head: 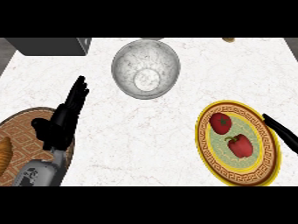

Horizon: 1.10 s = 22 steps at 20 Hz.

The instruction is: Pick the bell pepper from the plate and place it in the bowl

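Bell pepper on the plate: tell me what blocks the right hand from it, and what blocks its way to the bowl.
Nothing visible. The right hand sits open at the plate's right rim, beside the bell pepper. Only bare counter lies between plate and bowl; the tomato lies just beside that line.

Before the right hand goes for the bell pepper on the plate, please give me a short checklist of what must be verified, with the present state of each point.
1. Bell pepper lies on the plate, uncovered: ok.
2. It can be told apart from the round red item beside it on the same plate, which looks like a tomato: ok, but they lie close together.
3. Right hand is open, at the plate's right rim, holding nothing: ok.
4. Bowl stands upright with nothing visible inside: ok.
5. Counter between plate and bowl shows no obstacle: ok.
6. Left hand rests open at the left, above the patterned mat, away from the path: ok.
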{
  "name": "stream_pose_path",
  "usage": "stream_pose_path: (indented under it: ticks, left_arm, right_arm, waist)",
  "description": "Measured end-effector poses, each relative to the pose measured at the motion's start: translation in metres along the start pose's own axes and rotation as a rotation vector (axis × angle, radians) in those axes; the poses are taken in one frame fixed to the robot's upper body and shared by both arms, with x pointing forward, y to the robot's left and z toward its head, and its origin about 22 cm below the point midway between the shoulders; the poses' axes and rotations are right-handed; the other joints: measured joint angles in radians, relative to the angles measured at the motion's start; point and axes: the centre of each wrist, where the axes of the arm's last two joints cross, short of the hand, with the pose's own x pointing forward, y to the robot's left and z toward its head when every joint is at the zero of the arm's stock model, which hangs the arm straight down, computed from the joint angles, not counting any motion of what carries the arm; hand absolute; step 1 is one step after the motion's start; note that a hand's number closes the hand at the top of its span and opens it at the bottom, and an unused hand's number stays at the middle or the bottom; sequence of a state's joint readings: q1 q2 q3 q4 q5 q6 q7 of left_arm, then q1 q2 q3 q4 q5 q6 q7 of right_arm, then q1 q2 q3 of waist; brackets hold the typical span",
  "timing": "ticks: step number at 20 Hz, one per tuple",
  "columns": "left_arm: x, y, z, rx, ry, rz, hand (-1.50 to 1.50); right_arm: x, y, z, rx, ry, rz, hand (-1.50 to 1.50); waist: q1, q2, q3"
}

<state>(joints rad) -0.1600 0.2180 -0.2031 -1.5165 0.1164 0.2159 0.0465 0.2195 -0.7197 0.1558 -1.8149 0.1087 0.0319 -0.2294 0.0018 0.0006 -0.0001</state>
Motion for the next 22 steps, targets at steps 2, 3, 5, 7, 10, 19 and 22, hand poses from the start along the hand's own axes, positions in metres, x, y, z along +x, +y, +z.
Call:
stream_pose_path:
  ticks: [2, 3, 5, 7, 10, 19, 22]
  left_arm:
    - [-0.003, -0.002, -0.002, 0.003, 0.007, 0.003, 0.00]
    - [-0.002, 0.001, -0.004, 0.005, 0.006, 0.003, 0.00]
    - [-0.002, 0.001, -0.003, 0.006, 0.005, 0.005, 0.00]
    - [-0.001, 0.000, -0.003, 0.011, 0.003, 0.006, 0.00]
    - [0.002, -0.002, -0.001, 0.004, 0.008, 0.011, 0.00]
    - [0.001, -0.003, 0.001, 0.010, 0.007, 0.003, 0.00]
    - [0.005, -0.004, -0.002, 0.005, 0.004, 0.005, 0.00]
  right_arm:
    - [-0.008, 0.000, -0.003, 0.019, 0.005, -0.008, -1.50]
    - [-0.010, 0.001, -0.003, 0.030, 0.008, -0.011, -1.50]
    - [-0.015, 0.001, -0.001, 0.042, 0.006, -0.021, -1.50]
    - [-0.021, 0.002, 0.003, 0.050, 0.000, -0.029, -1.50]
    - [-0.025, 0.004, 0.005, 0.055, -0.024, -0.071, -1.50]
    - [-0.040, 0.009, 0.010, 0.067, -0.064, -0.177, -1.50]
    - [-0.042, 0.014, 0.006, 0.080, -0.051, -0.205, -1.50]
  waist:
    - [-0.001, 0.000, 0.000]
    - [-0.002, 0.000, 0.000]
    - [-0.003, -0.001, 0.000]
    - [-0.004, -0.001, 0.000]
    - [-0.004, -0.001, 0.000]
    - [-0.005, -0.001, 0.000]
    - [-0.004, -0.001, 0.000]
